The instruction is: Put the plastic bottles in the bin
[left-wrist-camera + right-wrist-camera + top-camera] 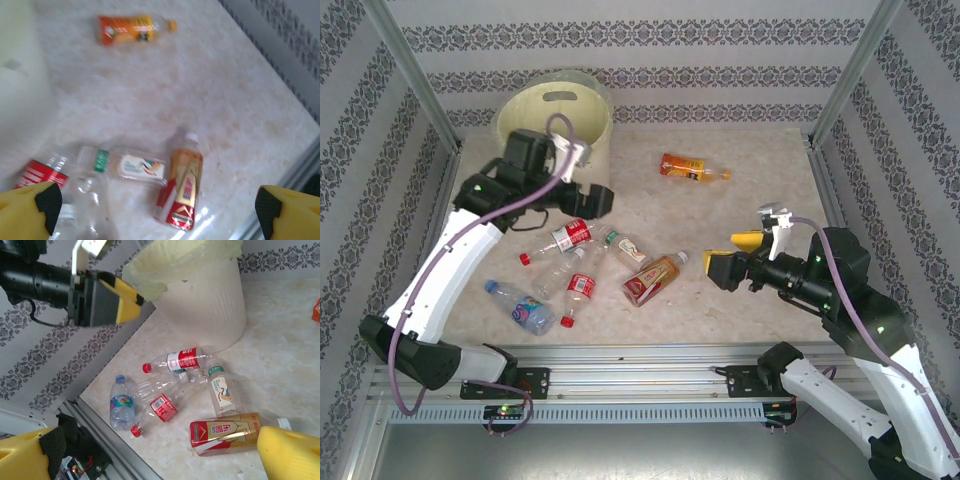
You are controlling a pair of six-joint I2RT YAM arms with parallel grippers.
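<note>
The pale-yellow bin point(555, 118) stands at the back left, and its wall point(210, 300) with a clear liner rises in the right wrist view. Several plastic bottles lie in front of it: a red-labelled one point(572, 236), a green-banded white-labelled one point(625, 247), a gold-and-red one point(652, 278), a second red-labelled one point(578, 288) and a blue one point(520, 306). An orange bottle point(692, 168) lies apart at the back. My left gripper point(588, 199) hangs open above the cluster, just in front of the bin, holding nothing. My right gripper point(727, 256) is open right of the gold bottle point(227, 432).
Metal frame posts point(415, 75) and patterned walls close in the table on three sides. An aluminium rail point(640, 385) runs along the near edge. Bare marble-look tabletop point(740, 205) lies between the orange bottle and my right arm.
</note>
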